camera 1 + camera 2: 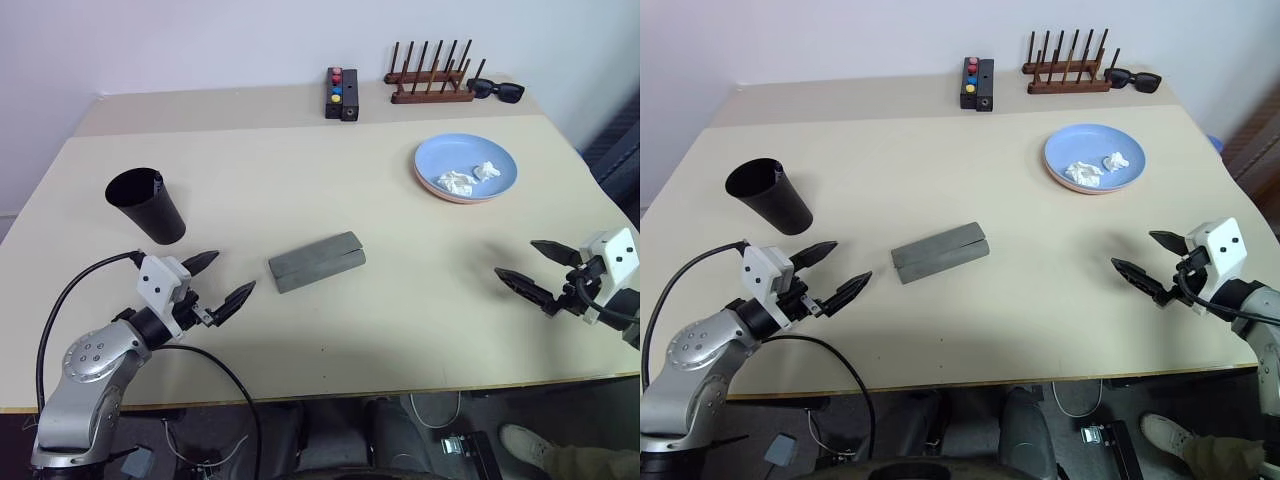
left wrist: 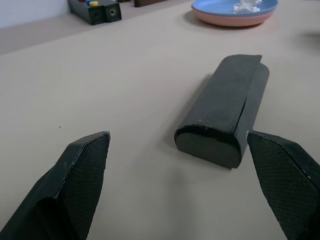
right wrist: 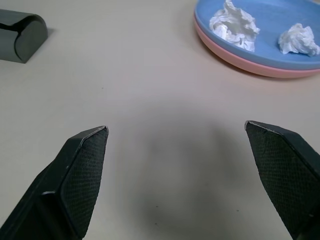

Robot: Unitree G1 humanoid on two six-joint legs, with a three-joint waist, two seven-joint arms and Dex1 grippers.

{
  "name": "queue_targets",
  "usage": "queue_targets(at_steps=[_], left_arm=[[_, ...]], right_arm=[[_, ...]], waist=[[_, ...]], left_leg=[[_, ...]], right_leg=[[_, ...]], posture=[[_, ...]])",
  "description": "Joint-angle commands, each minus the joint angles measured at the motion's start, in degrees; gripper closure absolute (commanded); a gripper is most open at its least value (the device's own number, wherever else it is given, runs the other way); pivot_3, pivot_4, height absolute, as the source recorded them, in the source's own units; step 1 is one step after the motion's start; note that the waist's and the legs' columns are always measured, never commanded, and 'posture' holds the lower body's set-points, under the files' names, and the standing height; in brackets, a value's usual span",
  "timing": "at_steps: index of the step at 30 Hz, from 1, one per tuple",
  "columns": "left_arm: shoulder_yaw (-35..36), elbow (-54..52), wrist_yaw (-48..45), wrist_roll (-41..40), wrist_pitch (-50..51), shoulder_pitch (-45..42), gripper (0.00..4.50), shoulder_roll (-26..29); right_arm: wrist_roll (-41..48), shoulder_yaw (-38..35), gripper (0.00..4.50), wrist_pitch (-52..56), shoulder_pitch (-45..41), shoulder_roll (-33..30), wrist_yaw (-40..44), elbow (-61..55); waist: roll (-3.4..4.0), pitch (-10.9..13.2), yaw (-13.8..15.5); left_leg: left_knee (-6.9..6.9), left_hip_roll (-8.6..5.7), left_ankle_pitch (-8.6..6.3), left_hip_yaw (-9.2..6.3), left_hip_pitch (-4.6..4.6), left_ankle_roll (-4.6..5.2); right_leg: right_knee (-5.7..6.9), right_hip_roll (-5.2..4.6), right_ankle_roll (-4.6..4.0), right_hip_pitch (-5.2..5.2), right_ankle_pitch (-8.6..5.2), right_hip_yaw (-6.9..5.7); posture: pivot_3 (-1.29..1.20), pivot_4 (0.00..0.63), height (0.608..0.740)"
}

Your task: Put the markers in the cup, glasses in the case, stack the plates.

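The cup (image 1: 148, 205) stands at the left of the frame, tilted, with a marker (image 1: 158, 181) tip showing just inside its rim. The case (image 1: 316, 261) lies closed at the centre of the table (image 1: 300, 150); the glasses lie at the back beside the wooden rack. At the upper right the blue plate (image 1: 466, 165) sits stacked on the pink plate (image 3: 235, 57) and holds two crumpled white paper wads (image 1: 470, 178). The left gripper (image 1: 215, 283), at lower left near the case, has its fingers spread apart and empty. The right gripper (image 1: 530, 267), at lower right, is likewise spread and empty.
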Motion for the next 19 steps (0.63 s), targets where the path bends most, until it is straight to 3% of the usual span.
queue_targets(at_steps=[1, 19], left_arm=[[0.4, -1.7, 0.5, -0.7, 0.0, -1.0, 0.00, 0.4], [1.5, -2.5, 0.5, -2.1, 1.1, 1.1, 0.00, 1.5]], right_arm=[[0.6, -1.5, 0.03, -1.4, -0.8, -0.8, 0.4, 0.6], [2.1, -2.4, 0.03, -0.6, 2.9, -0.3, 0.6, -2.8]], waist=[[0.00, 0.0, 0.0], [0.04, 0.0, 0.0]], left_leg=[[0.00, 0.00, 0.00, 0.00, 0.00, 0.00], [-0.04, 0.01, -0.13, 0.00, 0.04, 0.22]], right_leg=[[0.00, 0.00, 0.00, 0.00, 0.00, 0.00], [-0.08, 0.00, 0.00, 0.07, 0.00, 0.00]], posture=[[0.00, 0.150, 0.740], [0.00, 0.150, 0.740]])
